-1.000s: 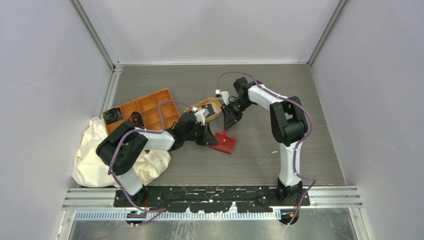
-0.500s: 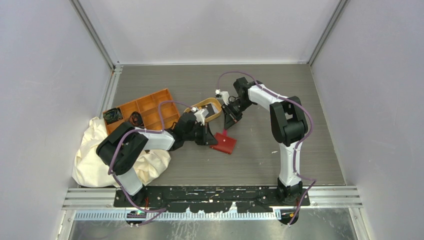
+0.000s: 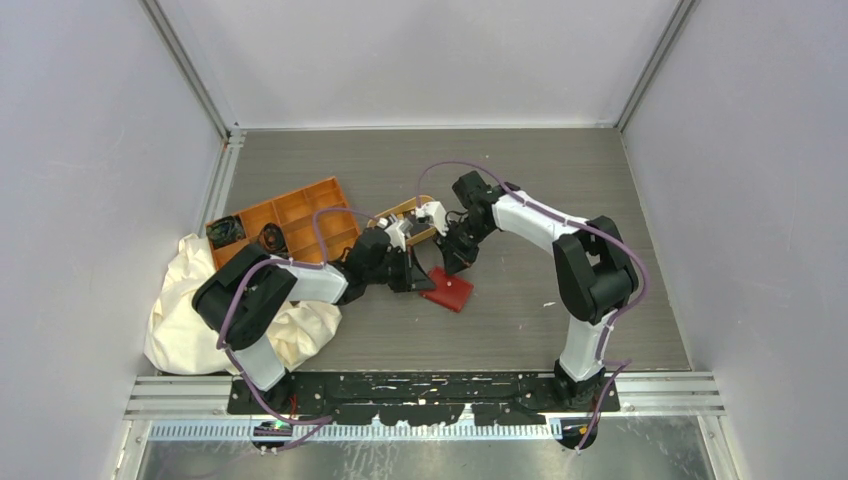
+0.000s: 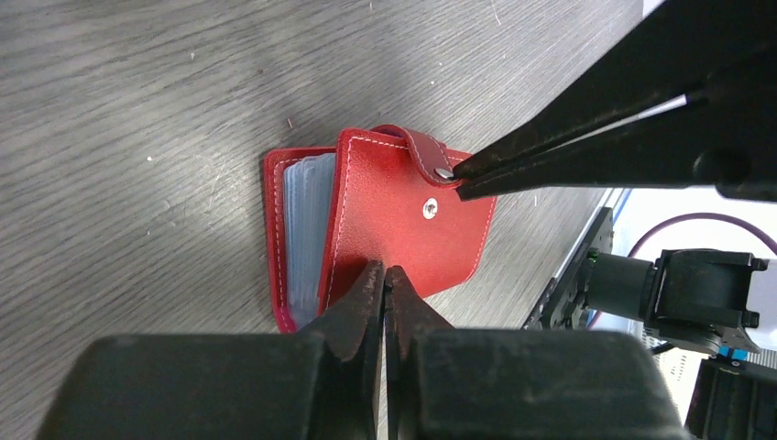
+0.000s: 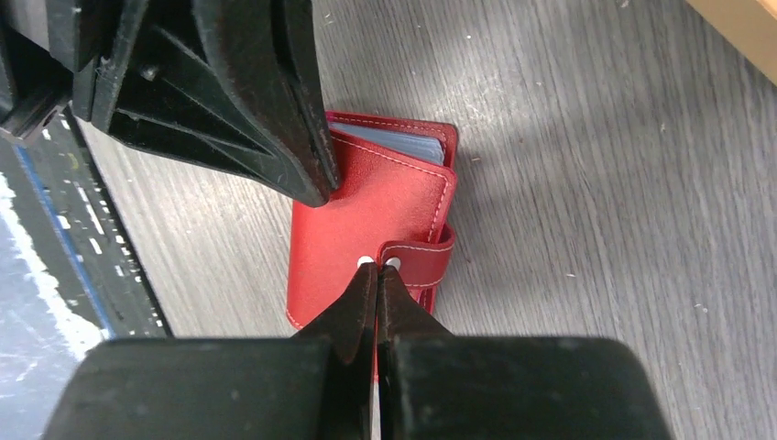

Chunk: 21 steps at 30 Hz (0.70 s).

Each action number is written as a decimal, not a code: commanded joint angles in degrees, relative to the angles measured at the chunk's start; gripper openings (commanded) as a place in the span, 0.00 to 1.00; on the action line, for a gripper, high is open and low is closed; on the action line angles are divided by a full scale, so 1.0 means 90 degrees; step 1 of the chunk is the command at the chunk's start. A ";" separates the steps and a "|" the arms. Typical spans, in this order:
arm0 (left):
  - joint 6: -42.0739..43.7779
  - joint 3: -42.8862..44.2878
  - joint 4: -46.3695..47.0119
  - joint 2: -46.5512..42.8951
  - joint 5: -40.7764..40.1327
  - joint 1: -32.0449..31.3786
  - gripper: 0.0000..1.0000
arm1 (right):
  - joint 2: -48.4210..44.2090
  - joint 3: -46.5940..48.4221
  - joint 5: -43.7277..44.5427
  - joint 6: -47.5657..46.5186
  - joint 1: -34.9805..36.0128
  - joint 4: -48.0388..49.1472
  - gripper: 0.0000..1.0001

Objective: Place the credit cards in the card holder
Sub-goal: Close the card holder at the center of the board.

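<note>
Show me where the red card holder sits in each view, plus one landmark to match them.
Top external: card holder mid-table, where left gripper and right gripper meet.
Left wrist: card holder at centre, above the left gripper.
Right wrist: card holder at centre, above the right gripper.
Shared landmark: right gripper's tips at the snap tab.

Red card holder on the grey desk, partly open.
Its stitched front cover stands lifted off the back, with grey-clear sleeves showing in the gap. The snap tab is undone and curls over the cover's edge.
</note>
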 commanded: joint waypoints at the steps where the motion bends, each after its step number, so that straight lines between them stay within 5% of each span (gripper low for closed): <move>1: -0.0097 -0.0195 0.0077 -0.0046 -0.0127 0.0019 0.02 | -0.0592 -0.0301 0.0742 -0.0098 0.0302 0.0555 0.01; 21: -0.0170 -0.0281 0.0231 -0.0051 -0.0056 -0.0020 0.01 | -0.1050 -0.0986 0.1576 -0.0392 0.0753 0.0823 0.01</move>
